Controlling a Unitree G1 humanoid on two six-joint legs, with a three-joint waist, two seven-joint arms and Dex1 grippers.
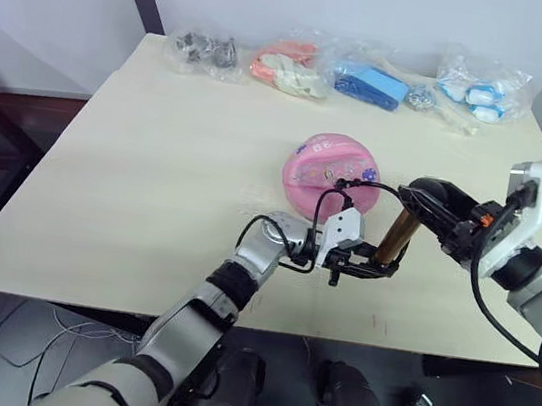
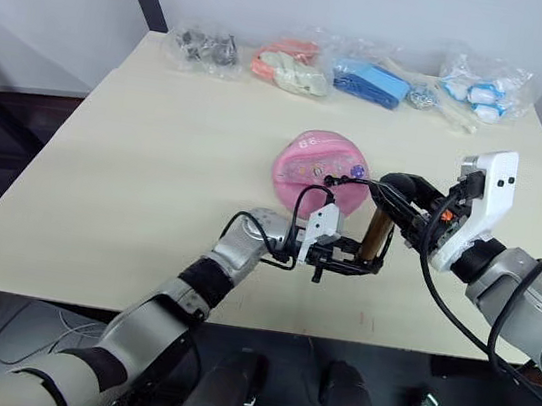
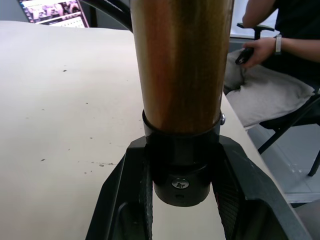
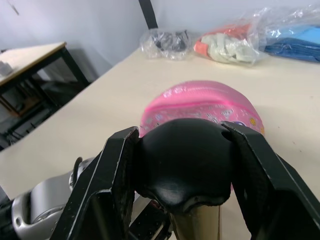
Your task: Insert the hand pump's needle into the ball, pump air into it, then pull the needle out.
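The pink ball (image 1: 328,174) rests on the table's middle, saggy on top. Just right of it the hand pump (image 1: 396,239) is held in the air at a slant, a gold-bronze cylinder. My left gripper (image 1: 371,270) is shut on its black bottom end (image 3: 180,175), above the tabletop. My right gripper (image 1: 425,201) is shut on the black handle (image 4: 182,160) at the top. A thin black hose (image 1: 373,184) arcs from the pump's top to the ball's upper side. The needle at its tip is too small to make out.
Several plastic bags of small items line the table's far edge (image 1: 207,51) (image 1: 288,69) (image 1: 370,84) (image 1: 479,91). The table's front edge (image 1: 234,324) lies close below my left arm. A person sits on a chair (image 3: 280,50) beyond the table's side.
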